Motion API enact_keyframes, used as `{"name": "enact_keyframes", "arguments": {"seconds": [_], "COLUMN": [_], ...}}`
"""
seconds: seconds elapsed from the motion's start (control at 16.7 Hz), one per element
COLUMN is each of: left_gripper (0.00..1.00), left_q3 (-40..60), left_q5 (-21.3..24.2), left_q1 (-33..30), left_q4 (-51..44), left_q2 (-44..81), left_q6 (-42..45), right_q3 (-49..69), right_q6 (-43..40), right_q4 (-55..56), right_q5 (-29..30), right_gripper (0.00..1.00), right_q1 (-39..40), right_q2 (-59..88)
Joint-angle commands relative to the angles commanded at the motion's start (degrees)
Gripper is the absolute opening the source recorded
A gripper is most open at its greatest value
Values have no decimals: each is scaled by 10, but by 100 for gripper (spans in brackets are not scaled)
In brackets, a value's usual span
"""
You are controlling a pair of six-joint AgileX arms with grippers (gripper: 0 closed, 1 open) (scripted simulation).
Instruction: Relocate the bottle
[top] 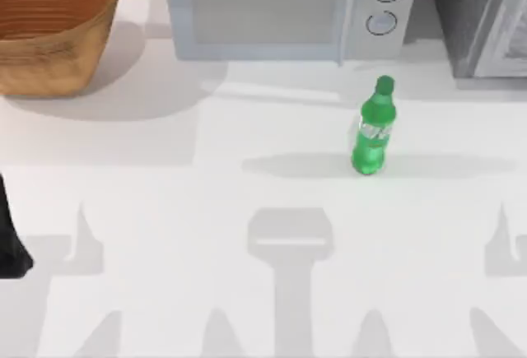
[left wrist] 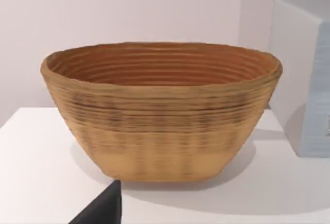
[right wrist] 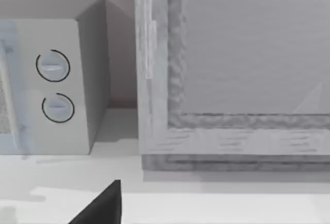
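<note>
Bottle (top: pixel 375 132) upright right of table centre, before the microwave (top: pixel 284 8), no tool near; tool states untellable.

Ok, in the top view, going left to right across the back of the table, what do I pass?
Woven basket → microwave, with its two dials at its right end → green bottle, standing upright just in front of the dials → grey cabinet at the right edge.
</note>
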State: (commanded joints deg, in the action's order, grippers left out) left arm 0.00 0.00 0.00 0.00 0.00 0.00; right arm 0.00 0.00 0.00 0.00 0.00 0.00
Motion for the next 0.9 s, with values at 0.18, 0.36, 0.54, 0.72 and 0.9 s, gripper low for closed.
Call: {"name": "enact_keyframes", "arguments": {"seconds": [0.18,0.36,0.54,0.72,0.9], "left_gripper": [100,100,100,100,100], "left_q3": [2,17,47,88,137], "left_q5": [0,3,7,12,17], "left_q1": [-2,-20,-52,-96,-147], "left_q4": [4,38,105,195,304], "left_q2": [5,55,153,286,444], "left_q6": [0,0,0,0,1], "right_q3": [0,0,0,0,0], "right_q6": [0,0,0,0,0], "right_q4": [0,0,0,0,0], "right_q5": [0,0,0,0,0], "right_gripper": [100,100,100,100,100], "right_q1": [0,0,0,0,0], "right_q2": [0,0,0,0,0]}}
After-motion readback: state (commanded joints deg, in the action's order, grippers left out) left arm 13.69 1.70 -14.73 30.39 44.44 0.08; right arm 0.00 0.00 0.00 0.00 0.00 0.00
